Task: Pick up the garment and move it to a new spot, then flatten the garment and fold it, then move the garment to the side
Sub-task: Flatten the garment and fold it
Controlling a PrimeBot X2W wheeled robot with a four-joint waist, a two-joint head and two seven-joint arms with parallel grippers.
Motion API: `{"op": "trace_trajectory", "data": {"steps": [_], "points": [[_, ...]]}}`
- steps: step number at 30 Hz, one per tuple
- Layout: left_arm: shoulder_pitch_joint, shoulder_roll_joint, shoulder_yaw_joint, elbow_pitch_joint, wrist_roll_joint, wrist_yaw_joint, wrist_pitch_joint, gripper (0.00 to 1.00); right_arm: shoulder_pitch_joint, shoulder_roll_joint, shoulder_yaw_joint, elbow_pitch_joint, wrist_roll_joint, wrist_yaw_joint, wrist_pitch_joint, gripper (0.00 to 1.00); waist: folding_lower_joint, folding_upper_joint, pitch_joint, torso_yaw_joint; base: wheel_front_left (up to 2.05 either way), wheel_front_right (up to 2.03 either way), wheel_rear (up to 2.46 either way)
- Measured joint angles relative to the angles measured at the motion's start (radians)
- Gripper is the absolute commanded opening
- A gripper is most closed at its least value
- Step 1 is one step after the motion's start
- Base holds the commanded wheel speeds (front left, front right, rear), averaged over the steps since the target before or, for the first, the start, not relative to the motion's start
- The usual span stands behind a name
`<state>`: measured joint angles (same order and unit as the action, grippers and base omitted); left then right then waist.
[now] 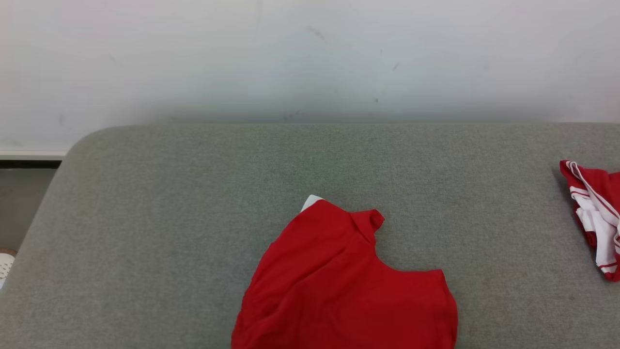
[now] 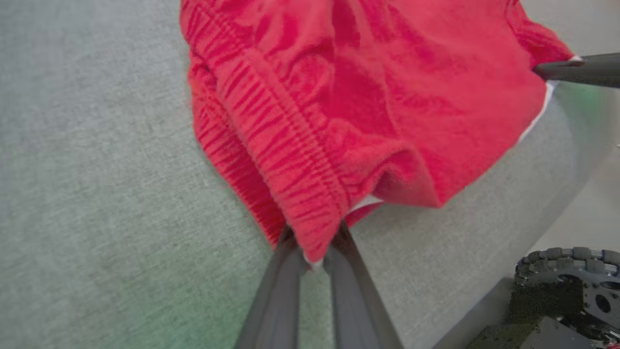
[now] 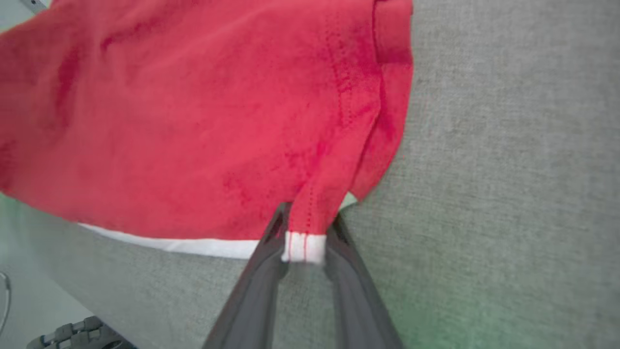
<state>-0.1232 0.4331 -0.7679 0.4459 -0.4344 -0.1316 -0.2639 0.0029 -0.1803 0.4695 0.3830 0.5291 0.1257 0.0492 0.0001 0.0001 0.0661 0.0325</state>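
The red garment (image 1: 339,291) lies rumpled on the grey cushion (image 1: 169,218), spreading away from both grippers. The left gripper (image 2: 314,247) has its fingers pressed together on a corner of the gathered elastic waistband, pinched right at its tips, and the cloth fans out ahead of it. The right gripper (image 3: 305,240) pinches a white-trimmed corner of the hem between its tips, with the red cloth stretching ahead and to its left. Well apart from the held cloth, toward the robot's right, a second red-and-white garment (image 1: 598,218) lies on the same cushion.
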Motion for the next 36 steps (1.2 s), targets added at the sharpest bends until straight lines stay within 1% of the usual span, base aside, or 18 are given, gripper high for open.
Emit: {"op": "trace_trajectory", "data": {"steps": [3, 6, 13, 22, 26, 29, 33, 36], "points": [[0.0, 0.004, -0.017, -0.015, -0.047, 0.0, 0.0, 0.0, 0.006, 0.013, -0.011, -0.021, 0.082, 0.004, -0.005, 0.0, 0.0, -0.0001, -0.008, -0.001, 0.0, 0.0, 0.0], [0.003, 0.016, -0.02, -0.068, -0.125, 0.0, 0.009, 0.0, 0.008, 0.004, -0.049, -0.067, 0.171, 0.005, -0.017, 0.0, 0.0, 0.0, -0.02, -0.002, 0.0, 0.0, 0.0], [0.041, 0.057, 0.02, -0.327, -0.339, 0.0, 0.106, 0.0, 0.034, -0.045, -0.134, -0.237, 0.358, 0.005, -0.025, 0.0, 0.0, 0.0, -0.058, 0.0, 0.0, 0.0, 0.0], [0.047, 0.103, 0.081, -0.71, -0.545, 0.018, 0.253, 0.0, 0.064, -0.101, -0.242, -0.489, 0.485, 0.004, 0.004, 0.0, -0.0001, 0.0, -0.09, -0.008, 0.0, 0.0, 0.0], [0.042, 0.117, 0.109, -0.876, -0.656, 0.019, 0.308, 0.0, 0.085, -0.133, -0.309, -0.626, 0.545, 0.005, 0.029, 0.0, -0.0001, 0.0, -0.102, -0.02, 0.0, 0.0, 0.0], [0.026, 0.126, 0.132, -0.99, -0.722, 0.033, 0.341, 0.0, 0.097, -0.149, -0.377, -0.731, 0.593, 0.005, 0.04, 0.0, -0.0001, 0.0, -0.11, -0.031, 0.0, 0.0, 0.0], [0.0, 0.128, 0.174, -1.109, -0.8, 0.051, 0.36, 0.0, 0.112, -0.161, -0.468, -0.846, 0.633, 0.005, 0.066, 0.0, -0.0001, 0.0, -0.113, -0.045, 0.0, 0.0, 0.0], [-0.036, 0.123, 0.208, -1.15, -0.858, 0.061, 0.37, 0.0, 0.116, -0.158, -0.535, -0.895, 0.644, 0.004, 0.1, 0.0, -0.0001, 0.0, -0.107, -0.052, 0.0, 0.0, 0.0]]}}
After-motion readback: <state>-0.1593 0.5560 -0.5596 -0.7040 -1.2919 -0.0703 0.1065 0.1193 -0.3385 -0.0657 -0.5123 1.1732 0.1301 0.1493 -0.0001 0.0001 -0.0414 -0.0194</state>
